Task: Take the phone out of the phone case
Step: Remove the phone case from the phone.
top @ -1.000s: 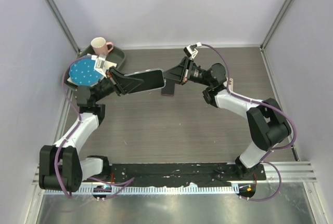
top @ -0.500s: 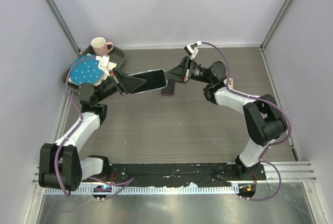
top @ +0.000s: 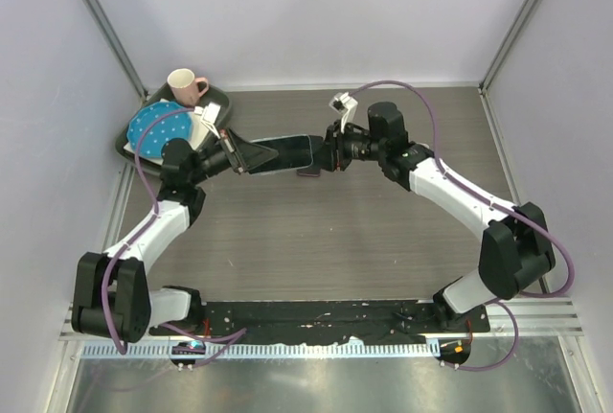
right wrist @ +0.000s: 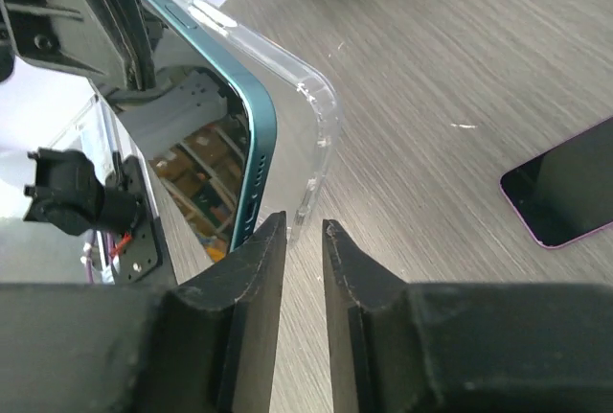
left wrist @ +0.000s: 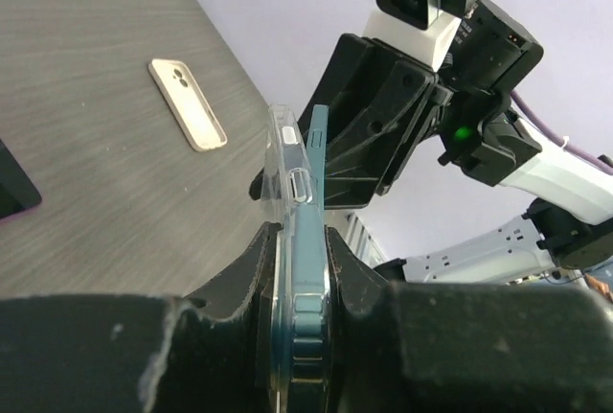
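Under the teal phone (top: 292, 152) we see the dark wood-grain table (top: 383, 260), and the phone hangs in the air above its middle. Left of the phone, the left gripper (left wrist: 300, 233) is pressed together on the phone's end. One finger bears on its bare face and the other on the back of the clear phone case (left wrist: 280, 149). Right of the phone, the right gripper (right wrist: 304, 223) meets its other end. Its fingers stand a narrow slit apart with the case's corner just at the mouth of that slit, and we cannot tell whether they touch it. At that end the case stands away from the phone with a gap between them, while at the left gripper the two lie together. Back and left of the phone sits a grey tray (top: 218, 99) holding a blue spotted plate (top: 158, 127) and a pink mug (top: 187, 84). Just beneath the phone a dark phone (right wrist: 565, 197) with a purple edge lies on the table. Farther off, on the phone's case side, a beige phone case (left wrist: 189, 104) lies flat.
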Tool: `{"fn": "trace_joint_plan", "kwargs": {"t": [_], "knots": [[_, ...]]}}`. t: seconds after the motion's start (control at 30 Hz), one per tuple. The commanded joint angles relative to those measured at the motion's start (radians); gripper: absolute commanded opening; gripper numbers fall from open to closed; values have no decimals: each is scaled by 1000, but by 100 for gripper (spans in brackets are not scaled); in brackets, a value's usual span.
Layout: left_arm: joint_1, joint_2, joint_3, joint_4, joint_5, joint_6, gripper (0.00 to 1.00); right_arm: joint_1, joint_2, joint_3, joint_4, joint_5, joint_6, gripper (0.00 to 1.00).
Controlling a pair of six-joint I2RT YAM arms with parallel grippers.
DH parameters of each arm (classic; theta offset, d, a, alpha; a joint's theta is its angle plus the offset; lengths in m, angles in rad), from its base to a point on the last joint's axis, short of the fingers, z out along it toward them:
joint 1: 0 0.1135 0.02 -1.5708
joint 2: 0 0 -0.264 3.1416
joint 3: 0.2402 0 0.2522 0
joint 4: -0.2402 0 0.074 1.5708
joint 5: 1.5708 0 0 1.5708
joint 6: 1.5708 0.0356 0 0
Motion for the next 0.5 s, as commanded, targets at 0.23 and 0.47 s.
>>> {"fn": "trace_joint_plan", "kwargs": {"t": [0.23, 0.47], "knots": [[35, 52, 17, 192, -345, -29, 0, 118, -46, -110, 294, -458, 246, 37], [27, 49, -2, 212, -317, -49, 0, 43, 15, -61, 511, -499, 401, 44]]}}
